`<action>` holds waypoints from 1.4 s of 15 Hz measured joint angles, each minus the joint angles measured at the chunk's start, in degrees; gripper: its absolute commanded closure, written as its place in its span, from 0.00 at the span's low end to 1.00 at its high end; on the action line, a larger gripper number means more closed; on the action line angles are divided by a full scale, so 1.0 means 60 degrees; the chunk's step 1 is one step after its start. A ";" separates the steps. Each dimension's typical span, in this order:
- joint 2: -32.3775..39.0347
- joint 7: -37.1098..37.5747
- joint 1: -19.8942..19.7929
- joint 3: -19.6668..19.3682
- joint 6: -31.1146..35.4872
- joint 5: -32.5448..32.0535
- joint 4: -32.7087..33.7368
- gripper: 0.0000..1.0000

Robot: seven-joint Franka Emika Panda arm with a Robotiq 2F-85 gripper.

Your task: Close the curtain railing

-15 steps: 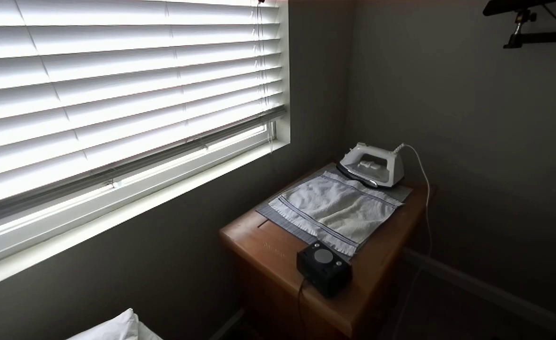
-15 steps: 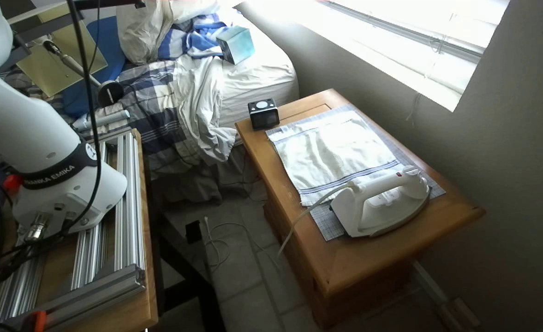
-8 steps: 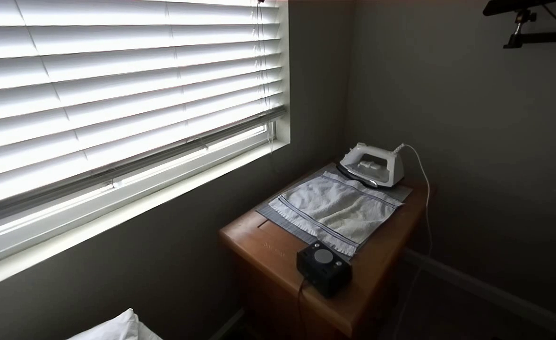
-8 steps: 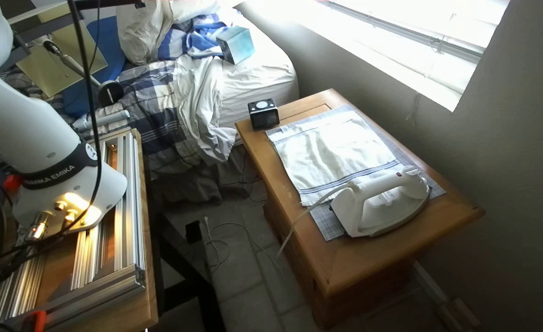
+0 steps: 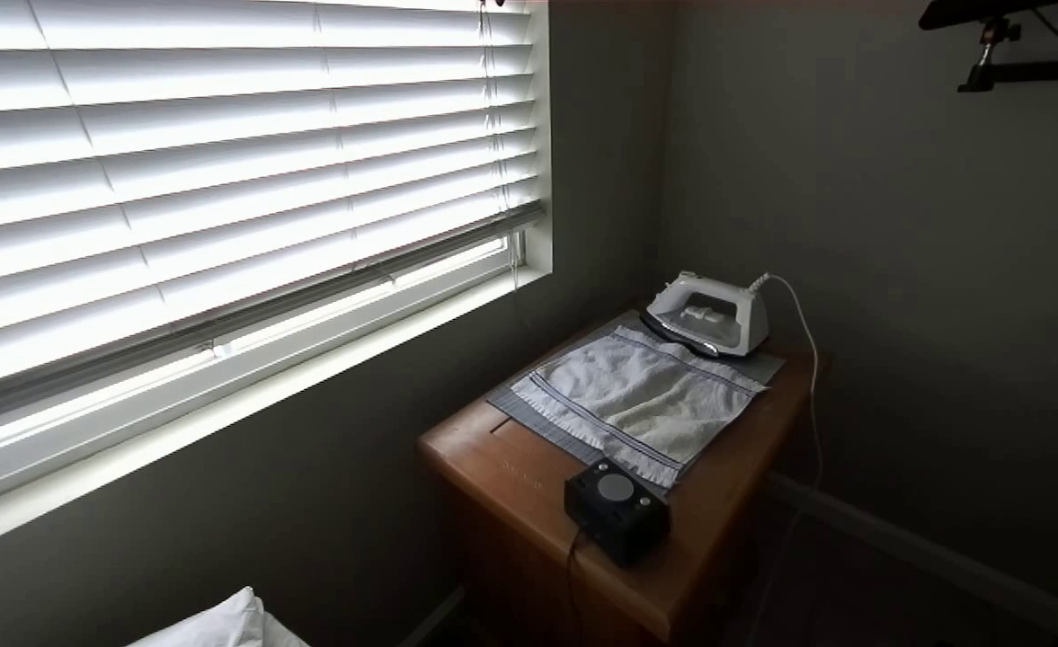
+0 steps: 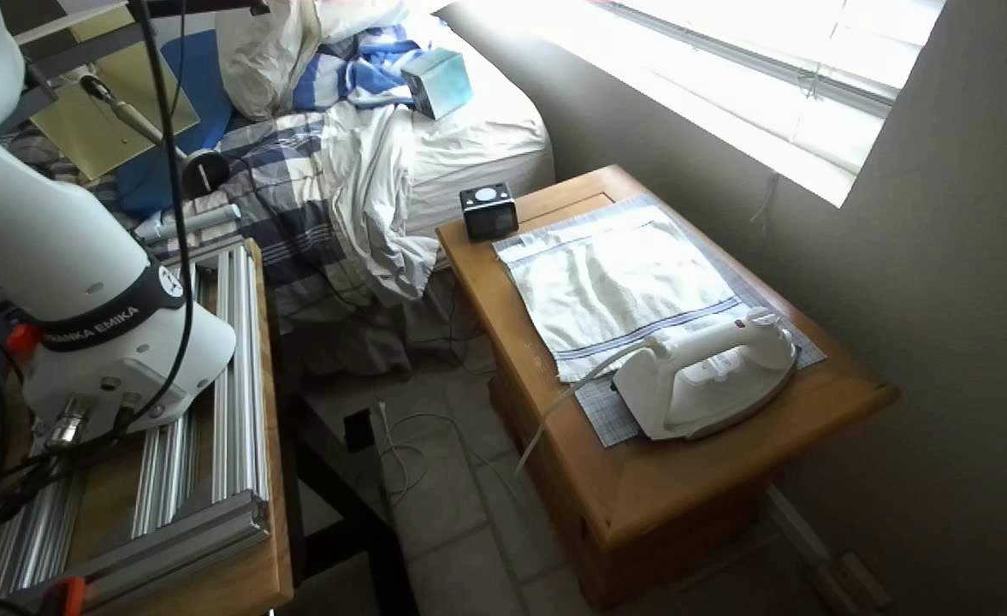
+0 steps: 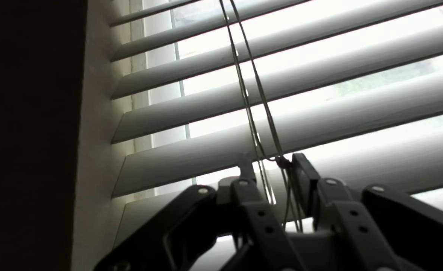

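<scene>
A dim room with grey walls [image 5: 816,180] takes in daylight through a window [image 5: 313,337] at one side. Nearest in an exterior view is the white robot arm [image 6: 58,231], its base among metal rails [image 6: 244,385]. Past it comes a wooden tabletop [image 6: 725,470]: a white iron [image 6: 721,395] at the near end, a white striped cloth [image 6: 614,274] spread on a grey mat [image 6: 601,417], and a small black box [image 6: 491,221] with a round disc [image 6: 487,195] on top at the far end. Beyond stands a bed [image 6: 503,120] with rumpled covers [image 6: 285,184] and a pale blue box [image 6: 443,83] on it. At the window, the wrist view has the hand [image 7: 276,174] closest, its fingers [image 7: 306,173] spread apart, with thin cords [image 7: 258,79] showing in the gap. A dark knot [image 7: 282,162] in the cords sits just beside one fingertip; whether they touch, I cannot tell. Behind them hangs the white window blind [image 7: 330,119], its slats [image 7: 191,159] tilted, light coming between. In an exterior view its bottom rail [image 5: 277,307] hangs above the sill [image 5: 223,412], a strip of window showing in between. Through the slats, farthest off, is a blurred greenish patch [image 7: 379,79].
</scene>
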 measured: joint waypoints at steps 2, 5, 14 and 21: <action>0.0028 -0.0001 -0.0019 0.0026 0.0053 0.0000 0.0000 0.62; 0.0048 -0.0003 -0.0048 0.0063 0.0109 0.0001 0.0000 0.45; 0.0054 -0.0014 -0.0108 0.0166 0.0170 0.0001 0.0000 0.32; 0.0054 -0.0022 -0.0137 0.0206 0.0199 0.0001 0.0000 0.65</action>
